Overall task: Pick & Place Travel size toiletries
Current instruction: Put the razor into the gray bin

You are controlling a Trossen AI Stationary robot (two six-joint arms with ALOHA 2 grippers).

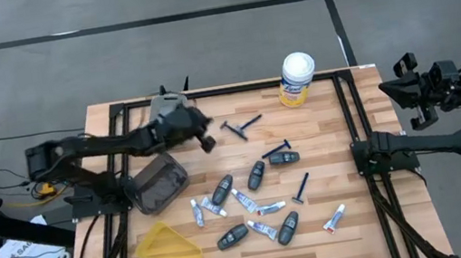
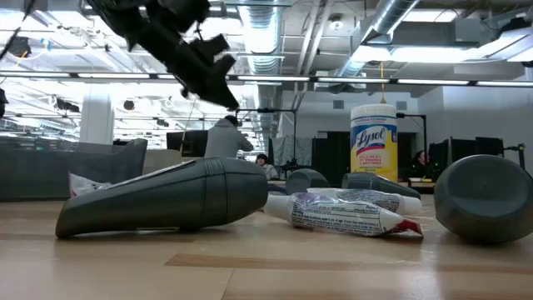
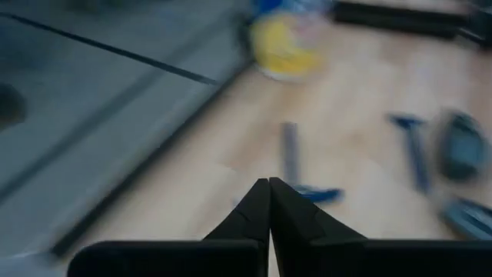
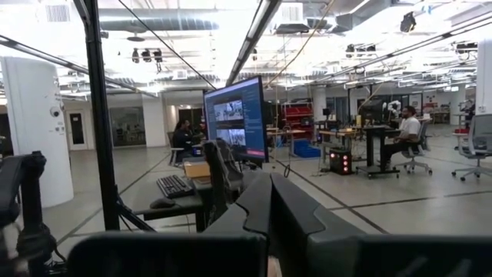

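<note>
Travel toiletries lie scattered on the wooden table: dark-blue razors [image 1: 239,128] [image 1: 301,189], dark grey oval fobs [image 1: 257,174] [image 1: 287,227] and small white tubes [image 1: 244,200] [image 1: 333,217]. My left gripper [image 1: 207,142] [image 3: 269,186] is shut and empty. It hovers above the table just left of the far razor [image 3: 290,158]. In the low view it hangs high [image 2: 208,71] over a fob [image 2: 166,202] and a tube [image 2: 350,212]. My right gripper [image 4: 269,185] is shut and parked off the table's right edge [image 1: 413,92], facing the room.
A white-lidded yellow canister [image 1: 298,79] [image 2: 373,142] stands at the far edge. A dark grey open bin stands just in front of the left arm, with a yellow tray [image 1: 168,251] near the front left corner. Black frame rails [image 1: 354,129] run along the table's sides.
</note>
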